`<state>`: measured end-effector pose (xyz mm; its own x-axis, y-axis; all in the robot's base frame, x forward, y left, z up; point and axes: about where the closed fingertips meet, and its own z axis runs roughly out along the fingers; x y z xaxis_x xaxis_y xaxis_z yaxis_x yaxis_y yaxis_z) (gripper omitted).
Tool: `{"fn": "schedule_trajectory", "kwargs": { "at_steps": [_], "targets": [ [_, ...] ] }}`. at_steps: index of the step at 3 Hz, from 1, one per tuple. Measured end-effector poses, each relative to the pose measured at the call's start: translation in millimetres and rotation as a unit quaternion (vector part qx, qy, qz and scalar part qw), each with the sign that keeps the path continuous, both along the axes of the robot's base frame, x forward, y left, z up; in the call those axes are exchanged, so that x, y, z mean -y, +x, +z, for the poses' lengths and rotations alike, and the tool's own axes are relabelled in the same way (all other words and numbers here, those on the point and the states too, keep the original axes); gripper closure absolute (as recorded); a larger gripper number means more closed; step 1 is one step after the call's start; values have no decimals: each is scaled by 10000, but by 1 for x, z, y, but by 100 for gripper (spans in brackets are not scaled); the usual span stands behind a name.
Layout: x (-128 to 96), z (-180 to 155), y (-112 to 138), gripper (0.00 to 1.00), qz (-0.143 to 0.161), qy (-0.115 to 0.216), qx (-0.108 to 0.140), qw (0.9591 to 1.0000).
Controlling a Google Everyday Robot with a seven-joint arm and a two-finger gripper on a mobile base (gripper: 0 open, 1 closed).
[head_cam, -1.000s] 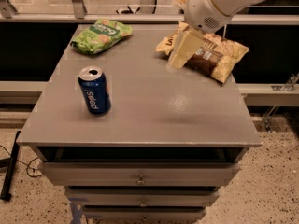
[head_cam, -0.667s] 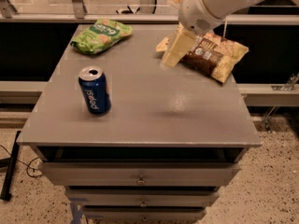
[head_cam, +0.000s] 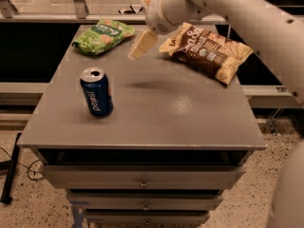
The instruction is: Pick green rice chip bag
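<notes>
Gray table point(head_cam: 180, 113) w/ green rice chip bag point(head_cam: 102, 36), brown chip bag point(head_cam: 207, 52), blue can point(head_cam: 97, 92); gripper point(head_cam: 141, 45) above, btwn bags.

We have one camera, looking down at a slant from above the front of the table point(head_cam: 180, 113), near enough that its top fills the middle of the frame; the end effector point(head_cam: 141, 45) hangs at upper centre.

Arm point(head_cam: 247, 13): runs out past the top and right edges.
Green bag point(head_cam: 103, 36): lettering too small to read.
Brown bag point(head_cam: 209, 53): back edge just clear of the arm.
Cabinet point(head_cam: 180, 103): lowest drawer cut by the bottom edge.
Gripper point(head_cam: 142, 45): a pale smear above the cabinet's back, between the two bags.
</notes>
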<state>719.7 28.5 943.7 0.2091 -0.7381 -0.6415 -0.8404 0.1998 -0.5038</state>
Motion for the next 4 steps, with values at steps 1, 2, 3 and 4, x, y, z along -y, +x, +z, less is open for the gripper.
{"fn": "schedule_trajectory", "kwargs": {
  "at_steps": [1, 2, 3, 4],
  "targets": [
    [-49, -24, 41, 0, 76, 582, -183, 9981],
    [-88, -36, 65, 0, 113, 1177, -405, 9922],
    [-119, -42, 82, 0, 93, 1714, -615, 9832],
    [-143, -52, 89, 0, 25, 1709, -669, 9830]
  ]
}}
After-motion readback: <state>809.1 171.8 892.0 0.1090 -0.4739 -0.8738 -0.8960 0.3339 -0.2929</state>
